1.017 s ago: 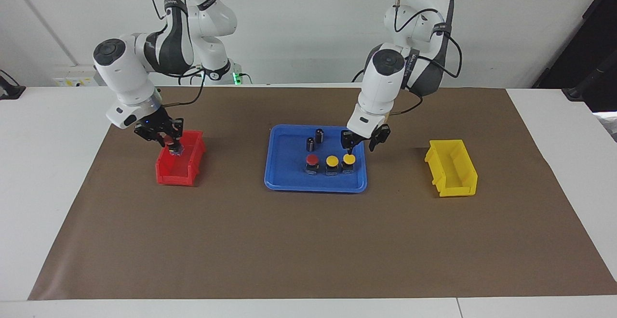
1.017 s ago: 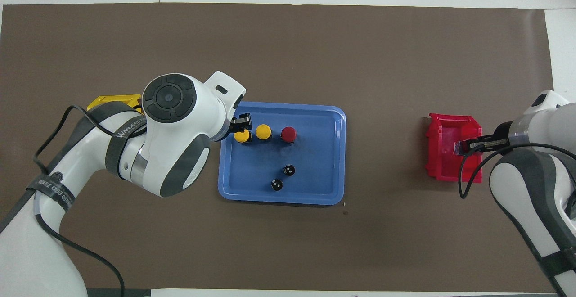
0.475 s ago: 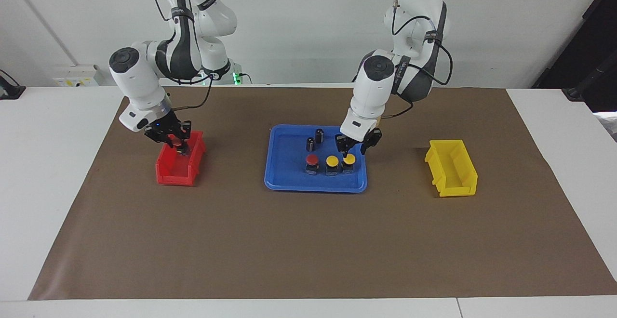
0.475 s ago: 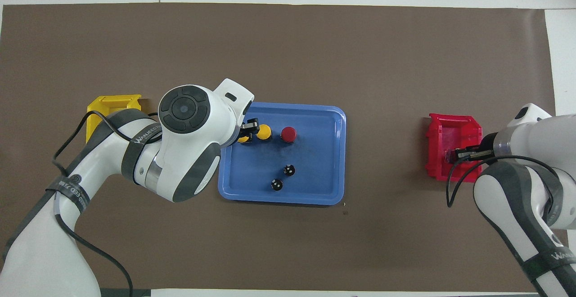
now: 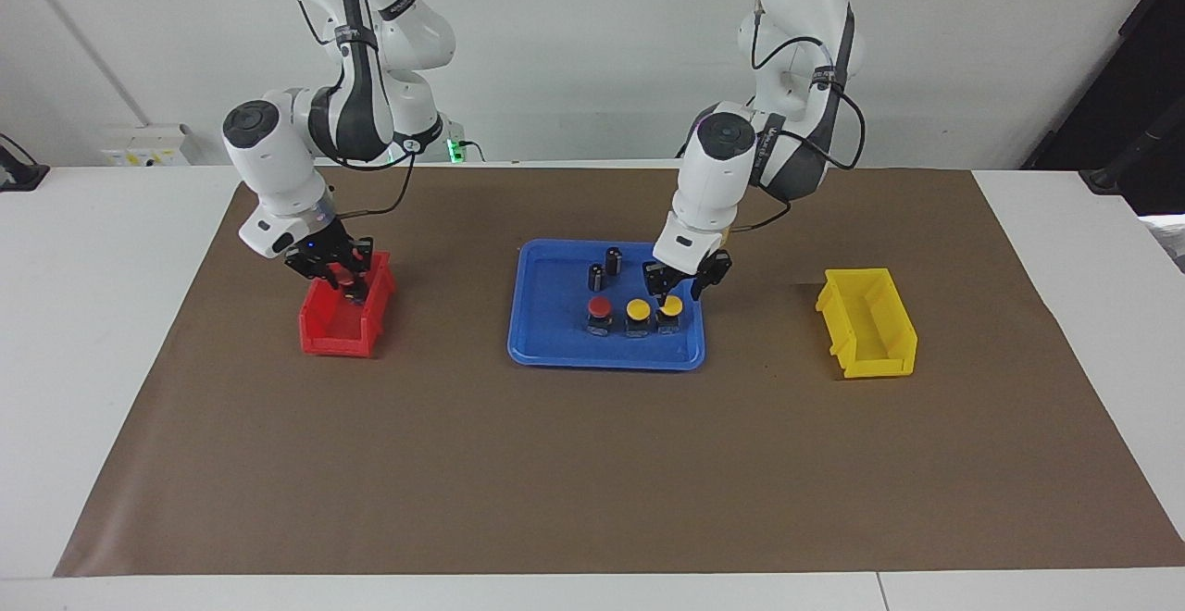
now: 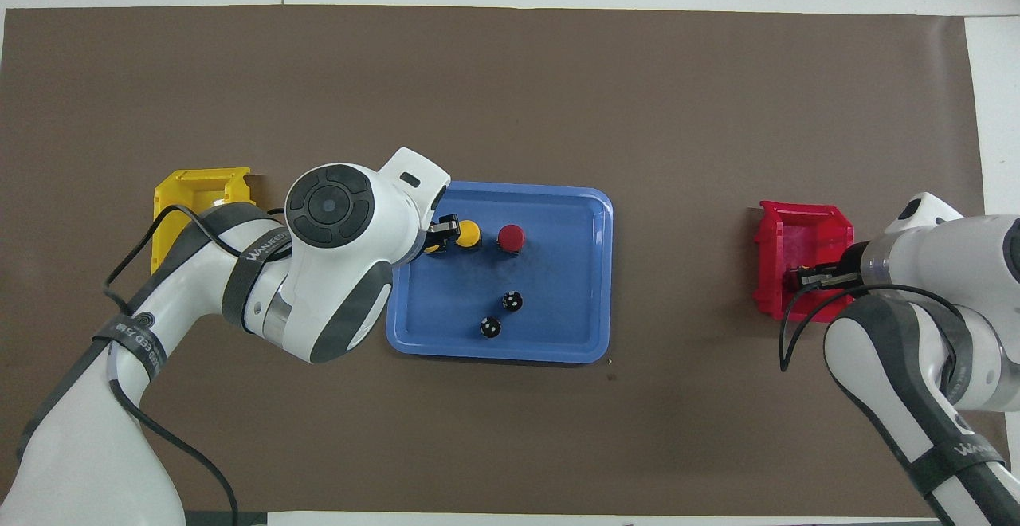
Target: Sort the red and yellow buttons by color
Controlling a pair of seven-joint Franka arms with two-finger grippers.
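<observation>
Left gripper spread over outermost yellow button (tray-held); right gripper over red bin, grip state indeterminate.

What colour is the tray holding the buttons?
Blue tray, clearest in the overhead view.

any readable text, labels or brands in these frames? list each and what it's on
"WANUEED": partly legible print on the black strap around the left arm; the last letters are uncertain.
A second print on the left arm's lower strap: too blurred to read.
Print on the right arm's strap: looks similar, too blurred to confirm.
No print visible on the blue tray, the red bin, the yellow bin or the buttons.
</observation>
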